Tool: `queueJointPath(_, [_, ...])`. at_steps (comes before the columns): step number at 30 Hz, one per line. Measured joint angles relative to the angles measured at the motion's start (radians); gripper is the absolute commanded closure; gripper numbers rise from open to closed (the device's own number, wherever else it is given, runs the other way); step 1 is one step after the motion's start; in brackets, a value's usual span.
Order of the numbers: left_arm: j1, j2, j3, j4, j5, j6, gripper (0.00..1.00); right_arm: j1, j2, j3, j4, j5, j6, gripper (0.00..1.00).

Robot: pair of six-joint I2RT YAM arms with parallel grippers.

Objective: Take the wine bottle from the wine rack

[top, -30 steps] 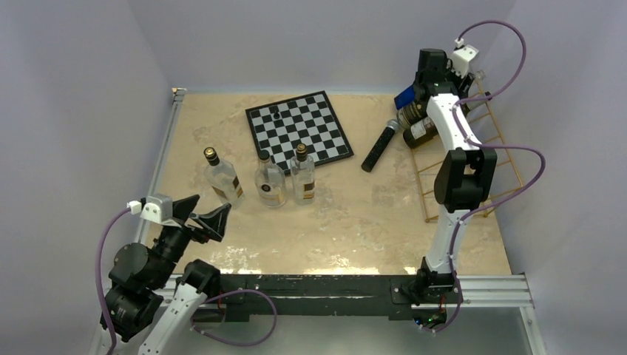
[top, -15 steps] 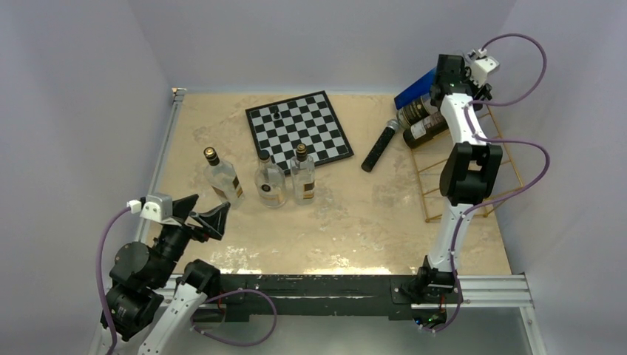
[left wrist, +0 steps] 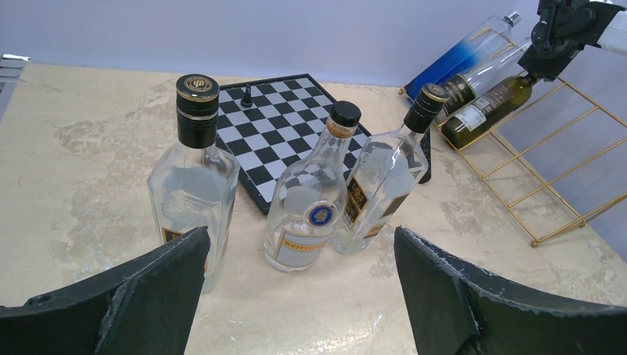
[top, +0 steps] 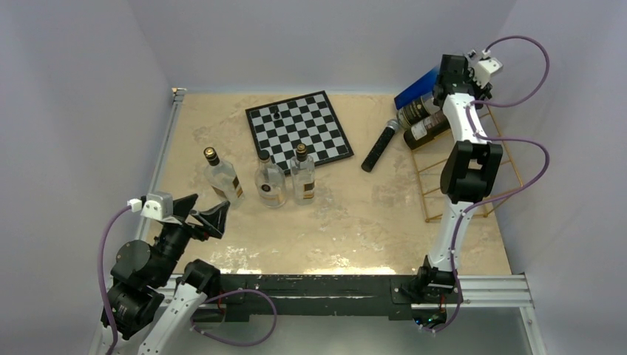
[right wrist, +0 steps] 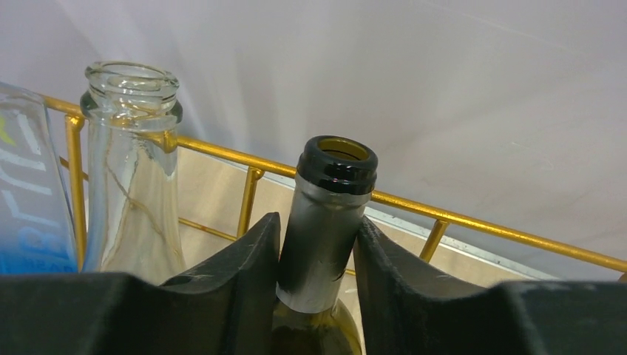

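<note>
The wine bottle (top: 425,131), olive green with a white label, lies slanted on the gold wire wine rack (top: 431,186) at the back right. My right gripper (top: 452,92) is shut on its dark foil neck (right wrist: 325,222), just below the open mouth, with a gold rung (right wrist: 480,220) behind. The left wrist view shows the bottle (left wrist: 488,103) on the rack (left wrist: 569,177). My left gripper (top: 207,218) is open and empty at the front left, facing three clear bottles (left wrist: 299,237).
A clear bottle (right wrist: 133,163) and a blue bottle (top: 415,87) lie on the rack beside the wine bottle. Three clear bottles (top: 270,181) stand mid-table. A chessboard (top: 299,129) with a pawn (top: 273,111) and a black microphone (top: 381,146) lie behind.
My right arm has moved a little to the right and down, to the wine bottle's neck. The bottles and left arm have not moved.
</note>
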State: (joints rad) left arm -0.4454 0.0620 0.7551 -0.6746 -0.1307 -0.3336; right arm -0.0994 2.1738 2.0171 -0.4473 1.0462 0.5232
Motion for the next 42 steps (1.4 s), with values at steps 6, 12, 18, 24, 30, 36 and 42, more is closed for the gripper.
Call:
queueJointPath(6, [0.0,0.0,0.0,0.0,-0.004,-0.005,0.02,-0.003,-0.008,-0.024,0.068,0.005,0.032,1.0])
queueJointPath(12, [0.0,0.0,0.0,0.0,-0.004,-0.007,0.02,0.0,-0.103,-0.175,0.19,-0.029,0.02,1.0])
queueJointPath(18, [0.0,0.0,0.0,0.0,-0.004,-0.007,0.02,0.031,-0.186,-0.27,0.277,-0.051,0.0,1.0])
queueJointPath(24, [0.0,0.0,0.0,0.0,-0.003,-0.007,0.02,0.064,-0.211,-0.291,0.32,-0.043,-0.039,1.0])
queueJointPath(30, [0.0,0.0,0.0,0.0,0.001,-0.006,0.02,0.101,-0.214,-0.321,0.426,-0.009,-0.136,1.0])
queueJointPath(36, [0.0,0.0,0.0,0.0,0.003,-0.006,0.02,0.148,-0.214,-0.349,0.546,0.022,-0.271,1.0])
queueJointPath(42, [0.0,0.0,0.0,0.0,0.005,-0.006,0.02,0.211,-0.214,-0.397,0.755,0.064,-0.478,1.0])
